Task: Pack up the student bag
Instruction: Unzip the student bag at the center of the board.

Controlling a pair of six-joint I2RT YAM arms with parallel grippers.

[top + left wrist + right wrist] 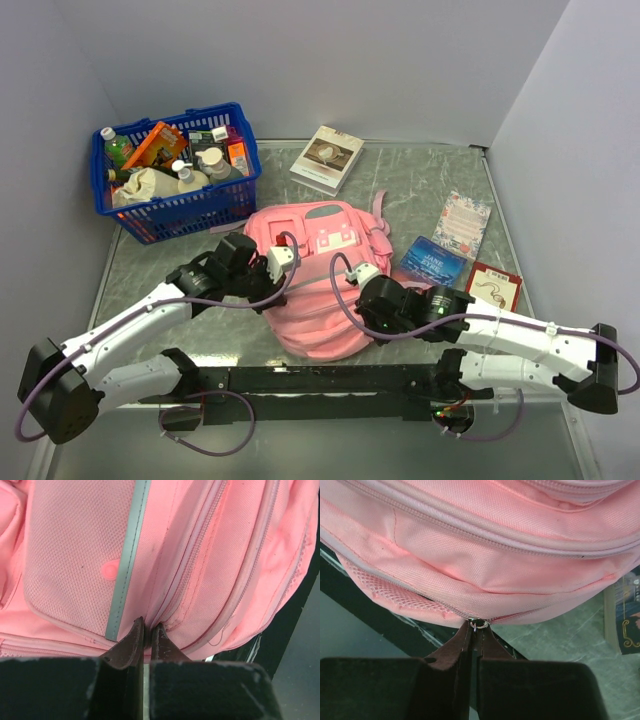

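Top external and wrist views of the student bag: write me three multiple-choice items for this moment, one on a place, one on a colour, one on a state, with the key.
1. Where does the blue basket stand relative to the student bag?
A. Beyond it, toward the far left corner.
B. At its near right.
C. On top of it.

2. What colour is the stripe on the bag's front?
A. Yellow.
B. Grey.
C. Black.

3. How is the right end effector?
A. Wide open.
B. Half open, clear of the bag.
C. Shut on a metal zipper ring.

Key:
1 A, the top view shows the basket up and left of the bag.
2 B, the left wrist view shows it grey.
3 C, the right wrist view shows the fingers closed on the ring at the bag's edge.
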